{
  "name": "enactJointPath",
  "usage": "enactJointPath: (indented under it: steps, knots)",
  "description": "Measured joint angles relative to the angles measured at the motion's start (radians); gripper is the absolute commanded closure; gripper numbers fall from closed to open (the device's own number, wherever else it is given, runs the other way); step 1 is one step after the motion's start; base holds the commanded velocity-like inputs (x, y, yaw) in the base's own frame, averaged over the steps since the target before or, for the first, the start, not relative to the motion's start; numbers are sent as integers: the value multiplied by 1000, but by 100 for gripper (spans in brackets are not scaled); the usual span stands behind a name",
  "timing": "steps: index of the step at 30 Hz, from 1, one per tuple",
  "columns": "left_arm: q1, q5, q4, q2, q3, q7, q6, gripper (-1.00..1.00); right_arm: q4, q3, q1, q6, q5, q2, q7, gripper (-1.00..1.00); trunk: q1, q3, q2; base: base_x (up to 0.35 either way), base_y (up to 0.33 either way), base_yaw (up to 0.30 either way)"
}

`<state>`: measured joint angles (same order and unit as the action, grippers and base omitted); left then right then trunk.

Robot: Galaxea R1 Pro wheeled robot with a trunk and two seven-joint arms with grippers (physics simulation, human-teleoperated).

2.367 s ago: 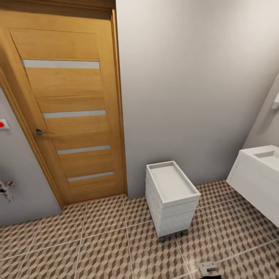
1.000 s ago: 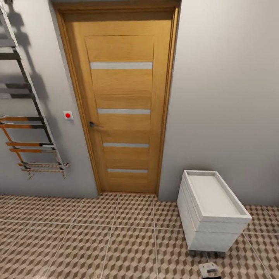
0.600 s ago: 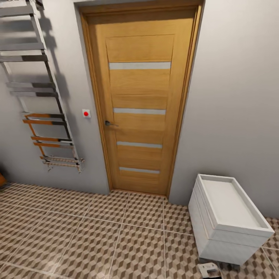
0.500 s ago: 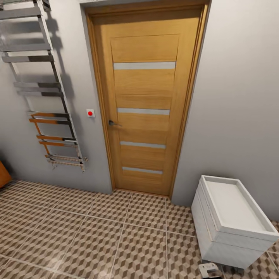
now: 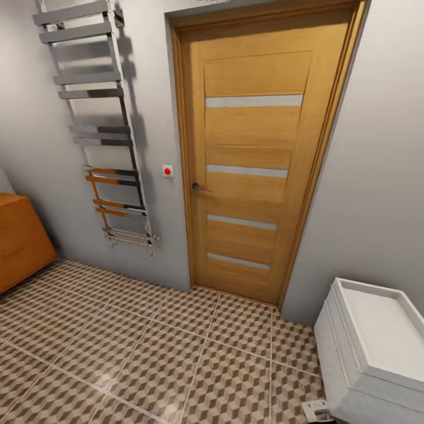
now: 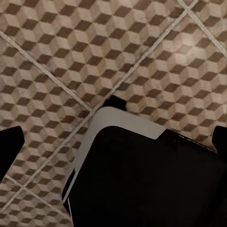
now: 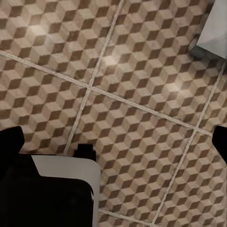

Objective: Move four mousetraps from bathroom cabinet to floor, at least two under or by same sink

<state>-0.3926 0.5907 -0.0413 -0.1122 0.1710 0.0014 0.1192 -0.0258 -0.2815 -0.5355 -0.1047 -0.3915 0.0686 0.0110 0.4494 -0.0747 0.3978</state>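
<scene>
The mousetraps and the sink are out of view. One end of the orange-brown cabinet (image 5: pixel 17 241) stands at the left edge of the head view, against the grey wall. The bathroom floor (image 5: pixel 147 347) with its cube-pattern tiles spreads in front of me. In the left wrist view my left gripper (image 6: pixel 113 146) hangs open above my dark base and the tiled floor (image 6: pixel 71 52), holding nothing. My right gripper (image 7: pixel 115 141) is also open and holds nothing, over the bare floor (image 7: pixel 142 85).
A closed wooden door (image 5: pixel 253 171) is straight ahead, a metal towel rail (image 5: pixel 103 129) on the wall to its left. The small white drawer unit (image 5: pixel 377 347) stands at the lower right; its corner and a caster (image 7: pixel 194 45) show in the right wrist view.
The head camera has swung left: the door and the white unit slid right in the picture, the sink left it, and the towel rail and cabinet came in.
</scene>
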Motion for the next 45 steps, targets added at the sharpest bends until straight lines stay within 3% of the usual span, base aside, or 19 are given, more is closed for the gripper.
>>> enactJointPath:
  steps: [14, 45]
  knots:
    - [0, 1, 6, 0, -2, 0, 0, -100, 0, 0, 0, 1, 0, 0, 0, -100, 0, 14, 0, 0, 0, 214]
    - [0, 5, 13, 2, -2, 0, -2, -100, 0, 0, 3, 3, 0, 0, 0, -100, 0, 58, 0, 0, 0, 128]
